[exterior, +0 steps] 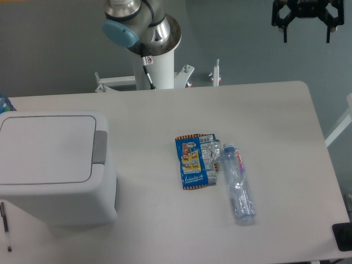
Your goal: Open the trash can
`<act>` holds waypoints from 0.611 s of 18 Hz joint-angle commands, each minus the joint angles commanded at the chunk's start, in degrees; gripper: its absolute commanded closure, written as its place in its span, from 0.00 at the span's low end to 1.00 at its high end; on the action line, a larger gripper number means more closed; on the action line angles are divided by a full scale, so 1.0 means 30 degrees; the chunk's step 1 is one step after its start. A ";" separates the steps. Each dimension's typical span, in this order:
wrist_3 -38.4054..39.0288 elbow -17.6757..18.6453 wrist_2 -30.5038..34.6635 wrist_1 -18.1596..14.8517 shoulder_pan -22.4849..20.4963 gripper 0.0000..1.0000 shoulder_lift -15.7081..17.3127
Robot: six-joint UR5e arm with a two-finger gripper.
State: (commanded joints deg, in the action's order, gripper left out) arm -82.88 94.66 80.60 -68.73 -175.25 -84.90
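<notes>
The trash can [52, 165] is a large white boxy bin at the left of the table, its flat lid [47, 147] down and a grey push tab [100, 147] on its right side. My gripper [306, 34] hangs at the top right of the view, far from the bin and well above the table's far right corner. Its black fingers [285, 30] point downward and stand apart with nothing between them.
A blue snack wrapper [195, 161] and a clear plastic bottle [238, 184] lie side by side mid-table. A pen [5, 225] lies at the front left by the bin. The arm's white base post [154, 69] stands behind the table's far edge. A black object [343, 236] sits at the lower right.
</notes>
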 joint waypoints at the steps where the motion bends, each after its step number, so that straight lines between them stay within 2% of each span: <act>1: 0.0000 0.0000 0.0029 0.0029 0.0000 0.00 0.0000; 5: 0.0903 -0.0058 -0.0116 0.0029 0.0058 0.00 0.0000; 8: 0.4847 -0.0905 -0.0995 0.0029 0.0671 0.00 -0.0525; 11: 0.8836 -0.1639 -0.0938 0.0058 0.2280 0.00 -0.1083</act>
State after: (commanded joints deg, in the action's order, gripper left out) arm -56.37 89.74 77.78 -68.56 -168.41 -88.15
